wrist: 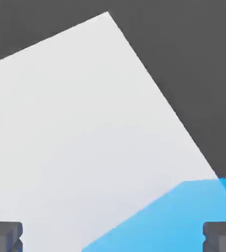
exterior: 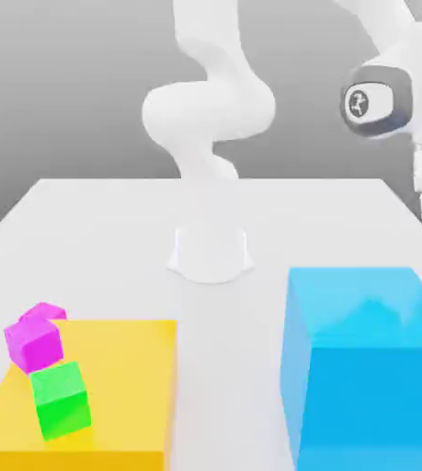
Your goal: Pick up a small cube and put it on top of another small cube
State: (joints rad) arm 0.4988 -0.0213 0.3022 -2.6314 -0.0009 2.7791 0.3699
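Yellow slab (exterior: 122,368) bears magenta cube (exterior: 34,338) behind green cube (exterior: 62,399); claw (wrist: 113,236) released, empty.

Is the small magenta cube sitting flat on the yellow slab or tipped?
Tipped. The small magenta cube leans at an angle, behind the small green cube on the flat yellow slab.

Both views: table (exterior: 113,221), blue cube (exterior: 361,368)

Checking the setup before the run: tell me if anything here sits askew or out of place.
The magenta cube sits tilted, hanging over the back corner of the yellow slab at the exterior view's left. The green cube on the slab is also turned askew. The big blue cube stands square on the table.
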